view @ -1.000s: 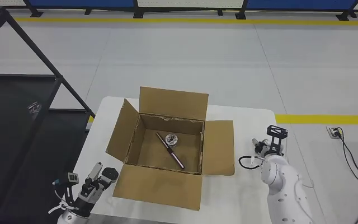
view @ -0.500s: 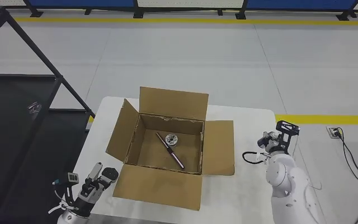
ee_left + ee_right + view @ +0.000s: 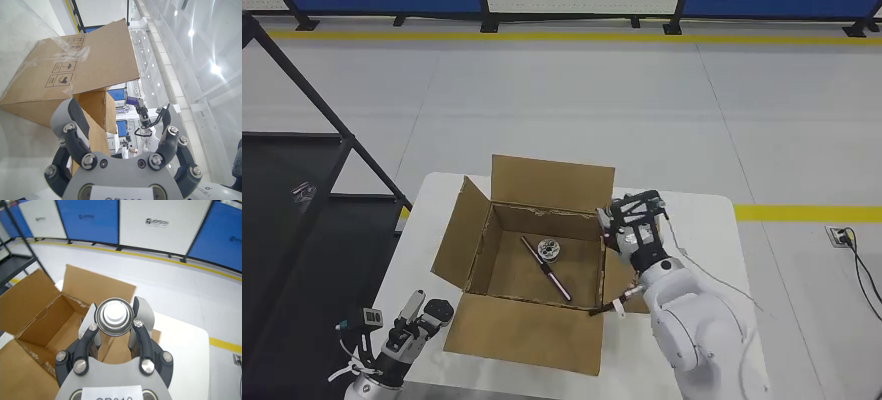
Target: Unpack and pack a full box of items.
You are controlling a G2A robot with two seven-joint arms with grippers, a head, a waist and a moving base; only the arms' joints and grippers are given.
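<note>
Metal rim and white nozzle are facing my right wrist camera: I am pinching a spray can (image 3: 114,317) in my right pincer (image 3: 115,310), with the pads pressing on its round sides near the nozzle end. It is hanging above the right edge of the open box (image 3: 527,335), which is sitting on the worktop (image 3: 697,215).

I am judging the can stiff and smooth, so likely slippery under the pads and apt to swivel if I tilt it. How full or heavy it is I cannot tell. Gripping across the body, clear of the nozzle, is looking right to me, and a firm squeeze is probably safe.

A thin rod (image 3: 545,267) and a small round part (image 3: 550,250) are lying on the box floor, so I am reckoning on setting the can beside them. My left pincer (image 3: 121,105) is resting spread and empty, low by the box's near left corner.
</note>
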